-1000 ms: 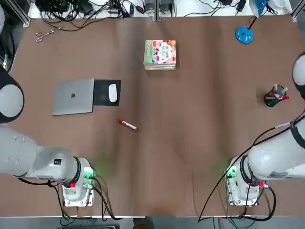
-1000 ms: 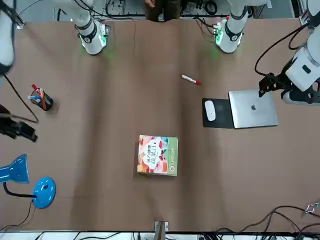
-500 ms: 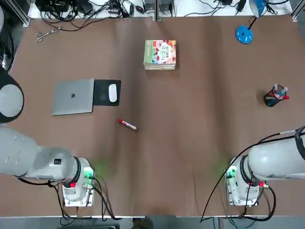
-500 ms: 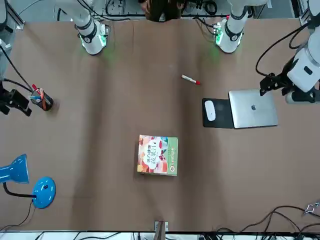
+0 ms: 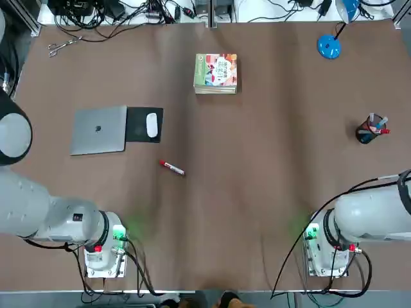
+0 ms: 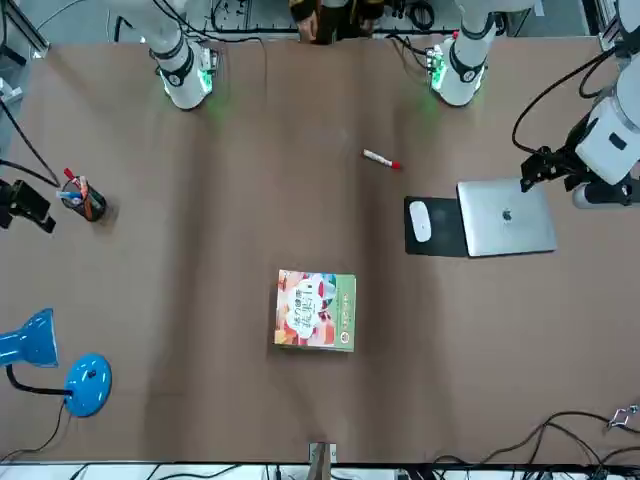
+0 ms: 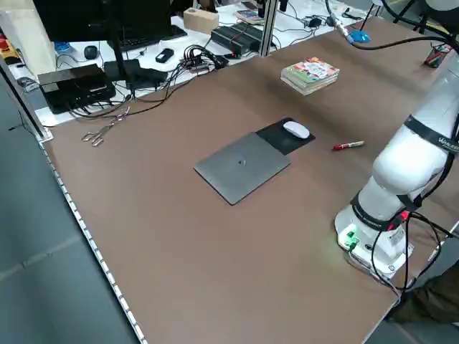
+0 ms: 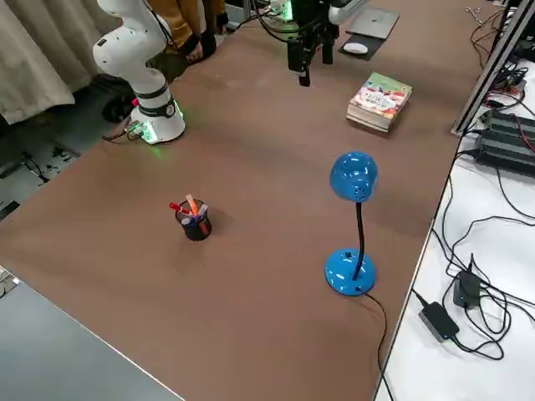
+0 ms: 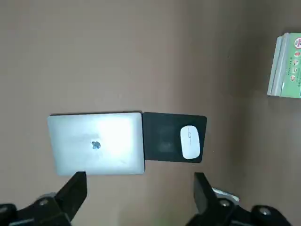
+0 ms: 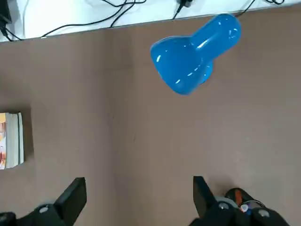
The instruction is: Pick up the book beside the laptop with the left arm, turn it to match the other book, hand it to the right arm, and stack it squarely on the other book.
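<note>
Brown tabletop [image 5: 257,160] is filling your top view. Your left gripper [image 9: 139,195] is hanging wide open and empty above the laptop [image 5: 98,130] at left of centre; your right gripper [image 10: 139,197] is gaping just as wide, holding nothing, near the pen cup [image 5: 370,129] at the right edge. The book [image 5: 216,72] is lying top centre on another book, well apart from both. A red marker [image 5: 172,168] and a mouse [image 5: 152,124] on its pad are sitting by the laptop.

Book [image 5: 216,70] atop other book, well apart from laptop [image 5: 98,130].
</note>
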`<state>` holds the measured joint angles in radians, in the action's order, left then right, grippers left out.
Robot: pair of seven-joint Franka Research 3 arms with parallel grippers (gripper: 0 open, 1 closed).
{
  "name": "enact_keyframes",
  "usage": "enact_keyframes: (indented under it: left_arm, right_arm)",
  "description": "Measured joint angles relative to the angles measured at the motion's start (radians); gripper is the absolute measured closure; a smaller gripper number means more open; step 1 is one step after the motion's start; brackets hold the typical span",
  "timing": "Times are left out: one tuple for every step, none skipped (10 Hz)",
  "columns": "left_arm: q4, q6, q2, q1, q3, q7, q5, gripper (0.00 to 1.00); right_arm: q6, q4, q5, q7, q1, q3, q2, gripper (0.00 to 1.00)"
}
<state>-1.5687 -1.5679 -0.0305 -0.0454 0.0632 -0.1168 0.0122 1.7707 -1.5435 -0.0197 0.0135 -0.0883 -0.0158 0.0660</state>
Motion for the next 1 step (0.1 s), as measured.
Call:
enact_keyframes:
  left_arm:
    - [0.001, 0.000, 0.000, 0.000, 0.000, 0.000, 0.000, 0.00]
  right_arm:
    - [0.000, 0.000, 0.000, 0.000, -0.005, 0.000, 0.000, 0.00]
